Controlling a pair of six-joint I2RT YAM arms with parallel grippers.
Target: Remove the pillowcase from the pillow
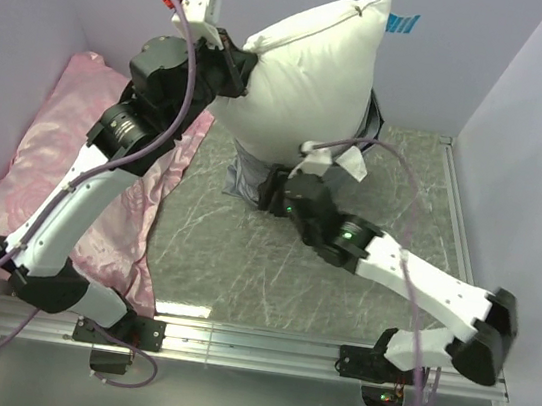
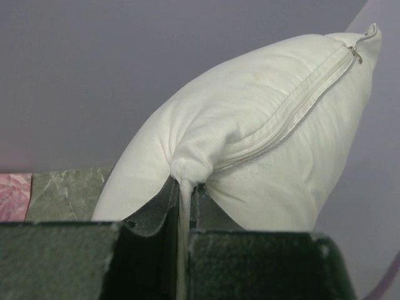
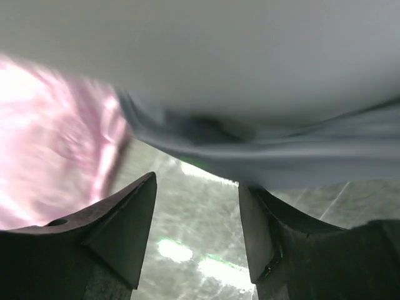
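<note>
Nearest the viewer, a metal rail [image 1: 251, 347] at the front edge of the tabletop [image 1: 243, 255] carries the bases of both arms. The right arm [image 1: 422, 280] reaches low over the grey, marbled surface. Its right hand [image 1: 275, 186] sits under the bottom of the pillow [image 1: 309, 77]. In the right wrist view this hand [image 3: 197, 215] stands moderately wide, with nothing between its fingers [image 3: 134, 231]. The pillowcase [image 3: 250, 147] passes just beyond the fingertips as a grey, creased band below the white pillow [image 3: 219, 50]. From above, the pillowcase [image 1: 245, 174] is gathered around the pillow's lower end and hangs towards the tabletop. A further strip of it shows along the pillow's right side. The left arm [image 1: 101, 189] rises over a pink, rose-patterned cushion [image 1: 66, 154] lying at the left of the tabletop. The left hand [image 1: 233, 56] is raised and closed on the pillow's left corner. In the left wrist view this hand [image 2: 184, 187] pinches a thin fold of white cloth beside the zip [image 2: 294, 106], and most of the pillow [image 2: 250, 131] is bare. Farthest back, the pillow's top corner bears a small blue tag [image 1: 402, 22] against the rear wall.
</note>
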